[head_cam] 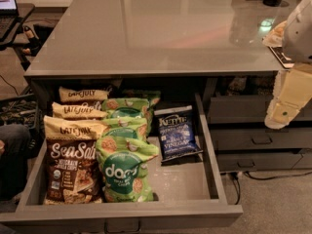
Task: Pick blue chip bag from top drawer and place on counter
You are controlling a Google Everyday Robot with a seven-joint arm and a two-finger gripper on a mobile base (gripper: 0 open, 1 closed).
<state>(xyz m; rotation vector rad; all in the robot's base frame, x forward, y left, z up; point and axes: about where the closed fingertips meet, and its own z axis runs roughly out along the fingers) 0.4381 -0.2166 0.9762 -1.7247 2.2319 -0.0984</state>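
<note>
Within top drawer, one blue chip bag, three brown bags, four green bags, jaws beside counter, fully open

Top drawer floor under chip bags; hand at right edge.

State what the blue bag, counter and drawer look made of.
Blue bag: glossy plastic film, likely; it glints and crinkles. Counter: smooth polished grey slab, mirror-like reflections; material unclear. Drawer: matte grey panels, perhaps painted wood or laminate. Gripper hangs right of the drawer.
</note>
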